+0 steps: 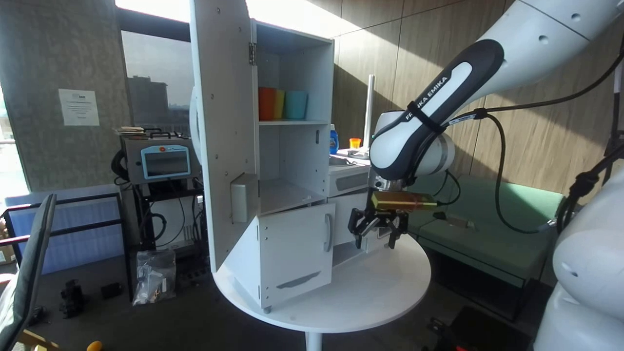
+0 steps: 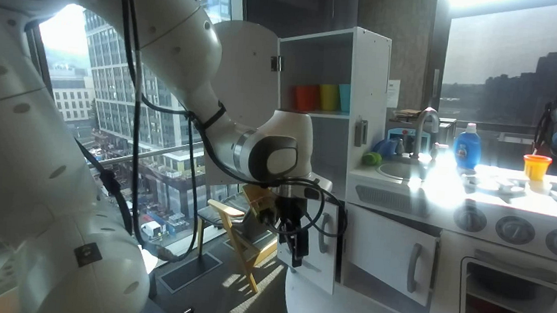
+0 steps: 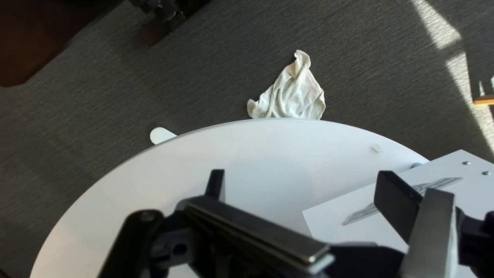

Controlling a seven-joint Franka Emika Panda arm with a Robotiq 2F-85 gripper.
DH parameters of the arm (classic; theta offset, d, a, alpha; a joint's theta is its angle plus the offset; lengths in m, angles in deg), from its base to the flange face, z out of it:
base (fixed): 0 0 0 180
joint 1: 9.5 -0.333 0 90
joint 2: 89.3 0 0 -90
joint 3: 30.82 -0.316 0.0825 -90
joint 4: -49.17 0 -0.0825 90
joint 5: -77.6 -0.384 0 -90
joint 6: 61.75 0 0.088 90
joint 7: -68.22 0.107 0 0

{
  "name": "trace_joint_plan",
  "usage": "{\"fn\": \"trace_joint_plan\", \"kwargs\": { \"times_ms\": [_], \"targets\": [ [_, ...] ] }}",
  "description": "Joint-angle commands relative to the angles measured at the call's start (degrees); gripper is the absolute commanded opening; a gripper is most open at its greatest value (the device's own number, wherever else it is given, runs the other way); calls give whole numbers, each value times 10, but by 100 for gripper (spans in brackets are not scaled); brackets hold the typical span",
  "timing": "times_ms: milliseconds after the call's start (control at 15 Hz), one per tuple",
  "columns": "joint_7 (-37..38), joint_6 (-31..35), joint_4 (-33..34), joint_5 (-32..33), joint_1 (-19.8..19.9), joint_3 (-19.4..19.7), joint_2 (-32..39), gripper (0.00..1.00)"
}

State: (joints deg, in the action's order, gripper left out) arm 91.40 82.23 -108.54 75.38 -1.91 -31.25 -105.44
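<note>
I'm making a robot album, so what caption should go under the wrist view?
The open hand hangs over a white table, with a crumpled cloth on the floor.

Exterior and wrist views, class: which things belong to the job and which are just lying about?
Likely in the job: open hand; nearest it, tall cabinet's lower door, round white table.

Lying about: crumpled white cloth, clear plastic bag, blue bottle.

Wood-panelled wall [image 1: 531,146] | green bench [image 1: 480,246] | sun-streaked grey carpet [image 3: 193,77] | shaded window [image 2: 493,59]

Room above tabletop [image 1: 378,287], lower door [image 1: 295,248] jutting
</note>
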Motion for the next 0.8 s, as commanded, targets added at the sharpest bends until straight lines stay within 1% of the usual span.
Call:
{"fn": "trace_joint_plan", "kwargs": {
  "times_ms": [0,133,267,467,733],
  "targets": [
    [91,-13,14,-29,-14,-29,-33,100],
    [132,-9,18,-47,-18,-42,-51,100],
    [158,19,18,-69,-25,-47,-68,100],
    [188,53,27,-113,-30,-42,-72,100],
    [228,129,25,-133,-19,-45,-58,100]
  ]
}}
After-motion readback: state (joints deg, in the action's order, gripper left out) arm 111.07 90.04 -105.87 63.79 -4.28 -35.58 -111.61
